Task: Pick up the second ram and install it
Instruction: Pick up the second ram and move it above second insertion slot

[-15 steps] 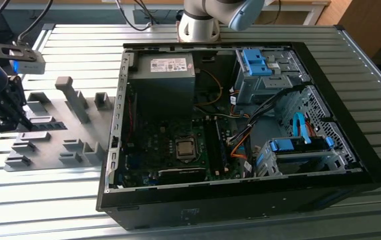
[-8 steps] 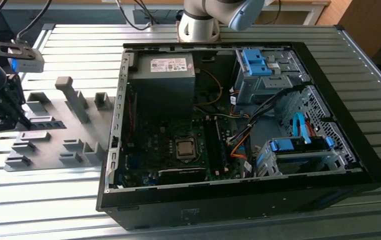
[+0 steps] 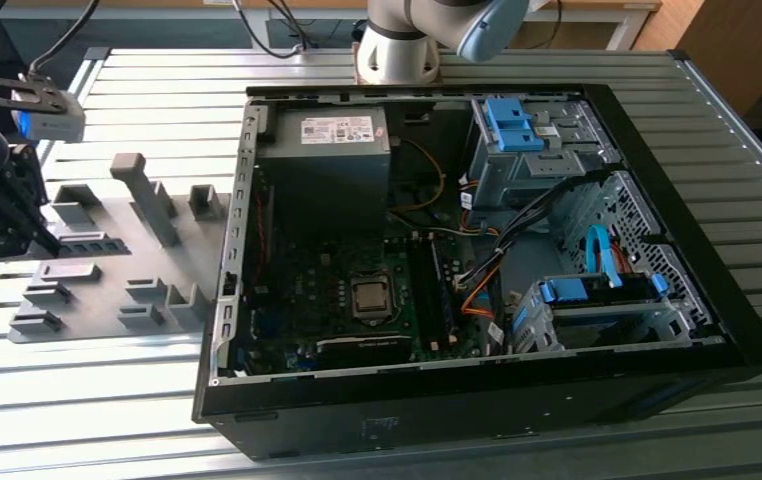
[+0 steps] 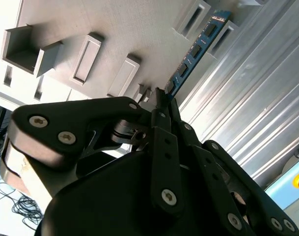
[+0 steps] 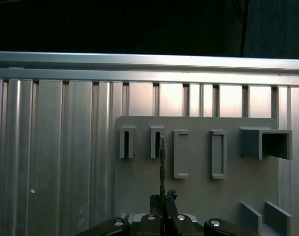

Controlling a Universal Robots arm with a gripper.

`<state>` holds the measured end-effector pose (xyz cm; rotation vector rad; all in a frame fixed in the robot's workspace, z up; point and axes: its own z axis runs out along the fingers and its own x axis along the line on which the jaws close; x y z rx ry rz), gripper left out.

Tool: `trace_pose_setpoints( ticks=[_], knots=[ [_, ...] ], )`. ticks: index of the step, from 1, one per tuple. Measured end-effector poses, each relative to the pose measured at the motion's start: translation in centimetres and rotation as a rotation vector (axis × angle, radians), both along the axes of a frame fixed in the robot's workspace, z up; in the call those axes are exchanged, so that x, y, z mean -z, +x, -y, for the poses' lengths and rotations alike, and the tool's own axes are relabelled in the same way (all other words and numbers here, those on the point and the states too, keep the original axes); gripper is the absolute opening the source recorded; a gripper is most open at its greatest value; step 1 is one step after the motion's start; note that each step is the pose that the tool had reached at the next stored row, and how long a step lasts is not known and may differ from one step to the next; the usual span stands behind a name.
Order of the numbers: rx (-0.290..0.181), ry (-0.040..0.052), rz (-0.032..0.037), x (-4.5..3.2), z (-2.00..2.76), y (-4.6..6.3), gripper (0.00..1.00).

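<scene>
The second ram (image 4: 196, 49) is a slim blue-green board with black chips, and my gripper (image 4: 164, 96) is shut on one end of it. In the first wrist view the ram (image 5: 162, 162) shows edge-on as a thin dark strip running from the gripper (image 5: 162, 199) to a slotted grey holder block (image 5: 156, 142). I cannot tell whether its far end still sits in that block. In the exterior view the gripper (image 3: 42, 240) is at the far left over the grey holder plate (image 3: 101, 215), with the ram (image 3: 90, 244) sticking out towards the computer case.
The open black computer case (image 3: 488, 400) lies at the exterior view's right, with its motherboard (image 3: 328, 300), silver processor (image 3: 370, 297), grey power supply (image 3: 334, 140) and blue drive bays (image 3: 515, 125). Grey holder blocks (image 3: 148, 195) stand up from the plate. The ribbed metal table (image 3: 88, 400) surrounds everything.
</scene>
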<state>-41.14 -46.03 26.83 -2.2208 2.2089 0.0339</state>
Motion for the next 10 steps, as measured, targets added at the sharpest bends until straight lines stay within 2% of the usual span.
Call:
trace_pose_setpoints(
  ticks=[10],
  knots=[
    [0.0,0.0,0.0,-0.46,0.0,0.0,0.14]
  ],
)
